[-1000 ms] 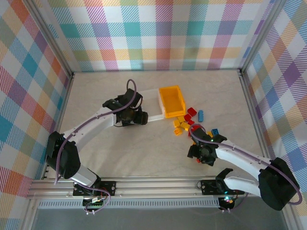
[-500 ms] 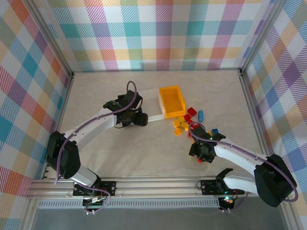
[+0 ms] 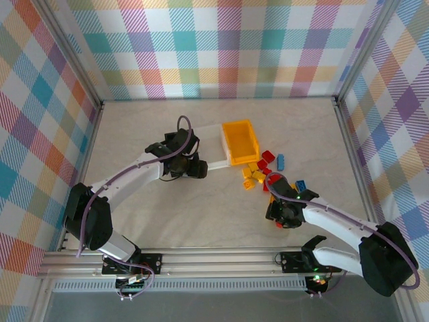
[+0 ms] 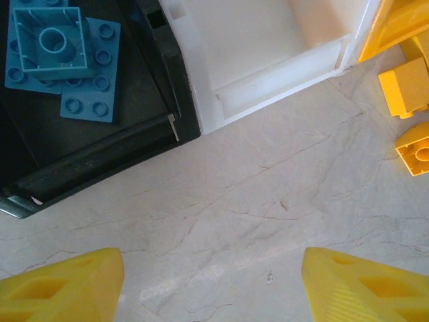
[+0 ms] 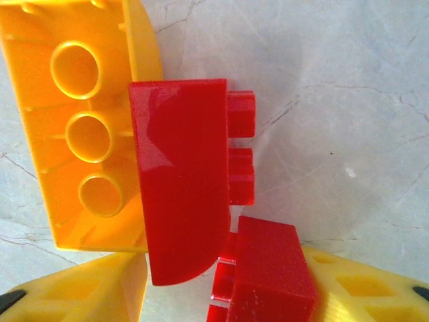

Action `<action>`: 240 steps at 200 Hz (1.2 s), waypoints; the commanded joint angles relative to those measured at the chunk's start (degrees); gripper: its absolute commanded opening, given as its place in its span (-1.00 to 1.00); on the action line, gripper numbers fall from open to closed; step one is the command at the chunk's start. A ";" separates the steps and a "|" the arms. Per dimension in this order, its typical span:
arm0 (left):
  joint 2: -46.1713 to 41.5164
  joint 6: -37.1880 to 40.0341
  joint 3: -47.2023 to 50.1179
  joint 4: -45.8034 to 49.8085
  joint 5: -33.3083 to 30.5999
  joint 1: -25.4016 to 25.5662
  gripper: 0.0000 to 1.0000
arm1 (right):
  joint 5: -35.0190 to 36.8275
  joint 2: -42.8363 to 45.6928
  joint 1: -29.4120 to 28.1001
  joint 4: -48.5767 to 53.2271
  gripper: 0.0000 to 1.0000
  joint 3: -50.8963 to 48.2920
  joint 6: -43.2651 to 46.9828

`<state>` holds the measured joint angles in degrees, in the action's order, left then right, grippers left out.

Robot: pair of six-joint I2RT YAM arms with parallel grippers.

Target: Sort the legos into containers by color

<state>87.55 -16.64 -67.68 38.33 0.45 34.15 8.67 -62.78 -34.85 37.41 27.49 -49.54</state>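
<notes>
Top external view puts the yellow-orange bin (image 3: 240,141) near the table's middle with loose legos (image 3: 258,171) just right of it, while the left pincer (image 4: 214,288) gapes wide and empty before the black bin (image 4: 100,161) holding blue bricks (image 4: 67,67), and the right pincer (image 5: 221,295) flanks two red bricks (image 5: 177,188), though I cannot tell whether it grips them.

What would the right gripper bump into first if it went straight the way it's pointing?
The right gripper would likely hit the small red brick first, with the curved red brick right beside it; depth is unclear.
</notes>
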 commanded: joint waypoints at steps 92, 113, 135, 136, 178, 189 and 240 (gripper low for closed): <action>0.33 -1.18 1.54 -1.27 1.22 0.45 0.45 | -8.27 -5.92 -6.11 -4.20 0.26 4.92 5.86; 0.34 -1.12 1.78 -1.24 1.18 0.42 0.45 | -6.42 -6.22 -6.06 -2.41 0.23 4.82 5.40; 0.52 -1.04 1.93 -1.24 1.20 0.43 0.46 | -5.32 -5.23 -6.06 -1.47 0.12 4.57 5.24; 0.56 -1.03 1.93 -1.24 1.21 0.41 0.46 | -5.24 -5.19 -6.08 -1.42 0.11 4.58 5.24; 1.04 -1.18 2.05 -1.74 1.73 0.43 0.46 | -4.12 -5.28 -6.09 -0.42 -0.15 4.98 5.85; 1.10 -1.18 2.17 -1.84 1.76 0.47 0.46 | -4.01 -5.51 -6.11 -0.29 -0.18 5.18 5.92; 0.96 -1.13 2.55 -1.85 1.49 0.46 0.47 | -3.04 -5.45 -6.15 0.71 -0.43 5.87 6.37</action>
<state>87.79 -17.15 -66.13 37.10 1.50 34.15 4.56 -68.42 -40.75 36.27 31.70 -44.05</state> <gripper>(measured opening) 0.733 0.323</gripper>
